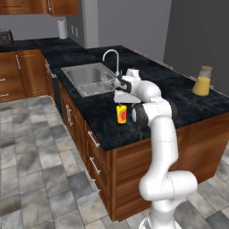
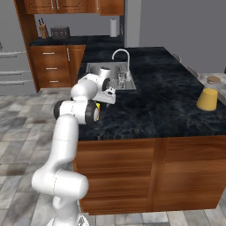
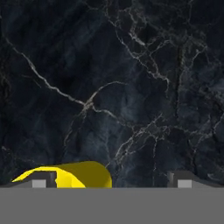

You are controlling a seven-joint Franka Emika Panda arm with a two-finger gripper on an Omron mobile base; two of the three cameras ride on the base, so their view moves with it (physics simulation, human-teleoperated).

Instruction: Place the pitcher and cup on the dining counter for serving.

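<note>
Two task items on the black marbled dining counter (image 1: 179, 87), steel sink (image 1: 87, 78) at left, yellow cup (image 1: 121, 113) upright near the front edge just under the wide-open gripper (image 1: 120, 99), ungripped, glass pitcher (image 1: 202, 81) of orange liquid near the far right edge

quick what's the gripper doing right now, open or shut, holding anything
Gripper: open, holding nothing; the small yellow cylindrical cup stands on the black marbled stone counter just below it, at one fingertip, not gripped.
</note>
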